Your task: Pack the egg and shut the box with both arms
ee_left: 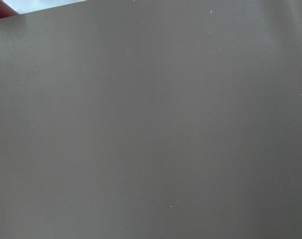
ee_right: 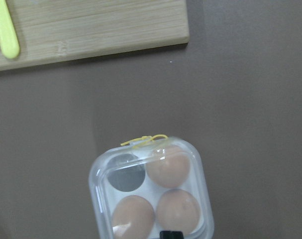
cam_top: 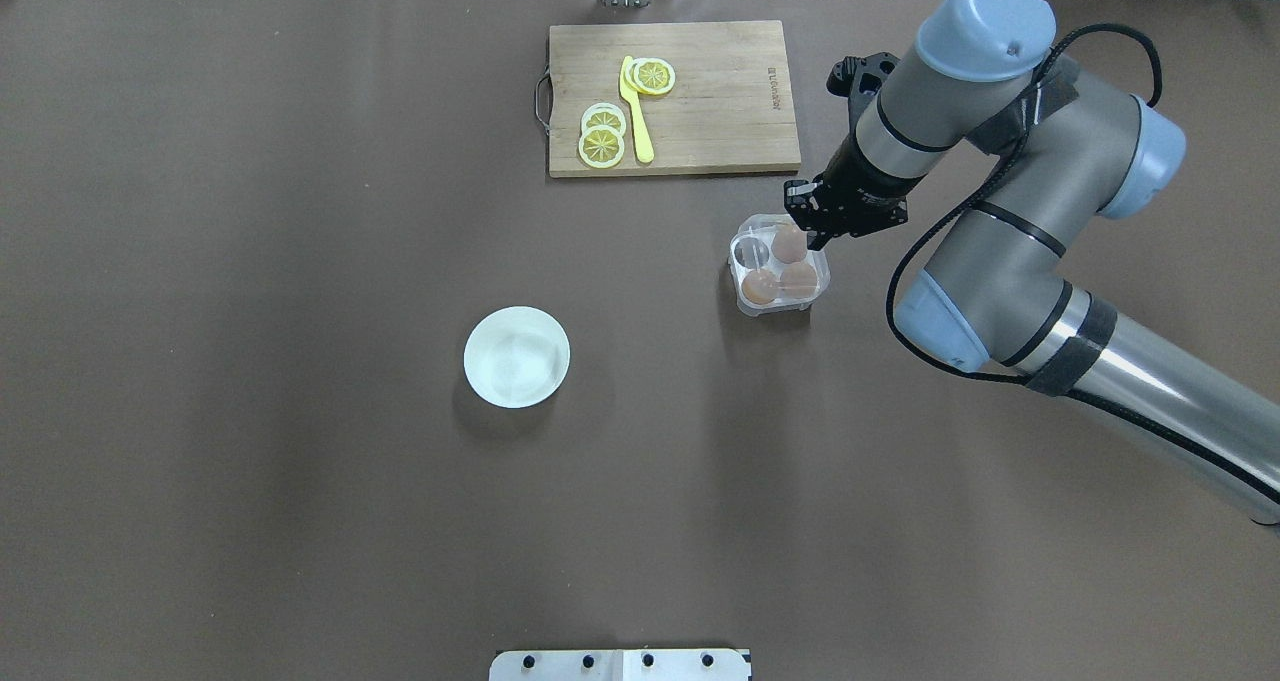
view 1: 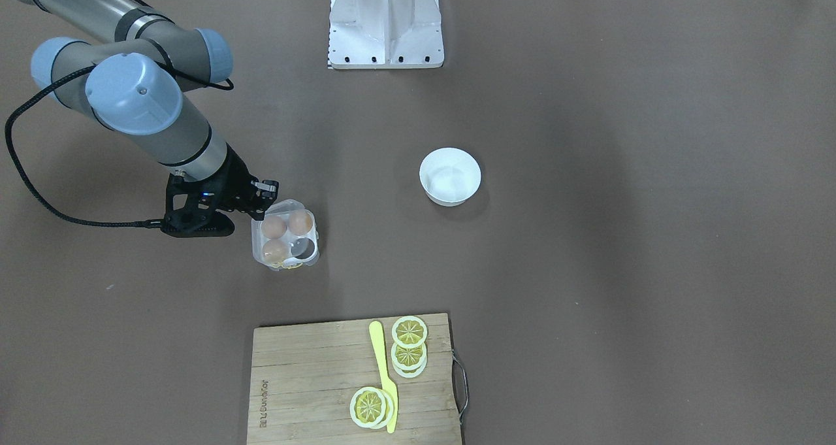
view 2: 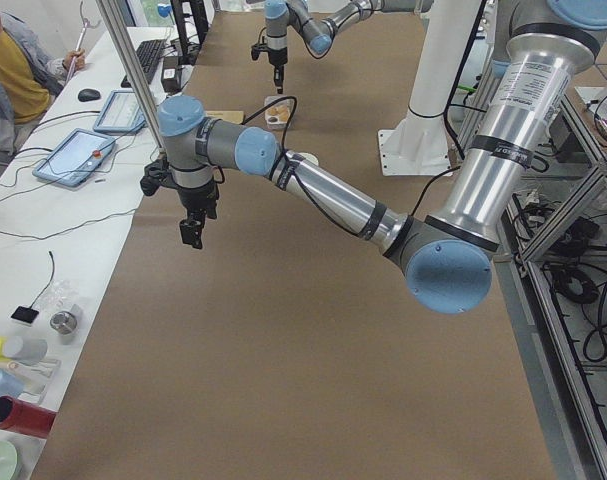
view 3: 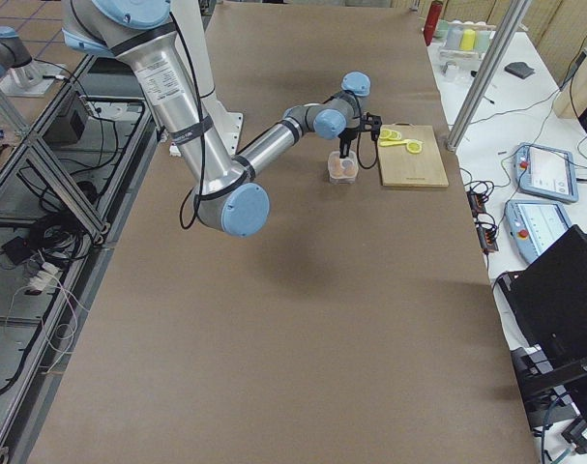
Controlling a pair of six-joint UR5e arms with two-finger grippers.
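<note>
Beside the cutting board (cam_top: pixel 720 111) on the right of the tabletop (cam_top: pixel 300 461), the box (ee_right: pixel 98 199) holds three eggs (cam_top: pixel 760 286), one cup bare; we judge lid-closing is in hand, the right end effector (cam_top: pixel 810 229), clenched, poised at its edge to press the lid down next.

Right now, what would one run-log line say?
box: three eggs, one cup empty | right gripper: at box edge | left gripper: away, above table

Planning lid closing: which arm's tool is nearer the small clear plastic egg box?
Right. The right tool is at the clear plastic egg box; the left tool hangs over the brown table, far off.
</note>
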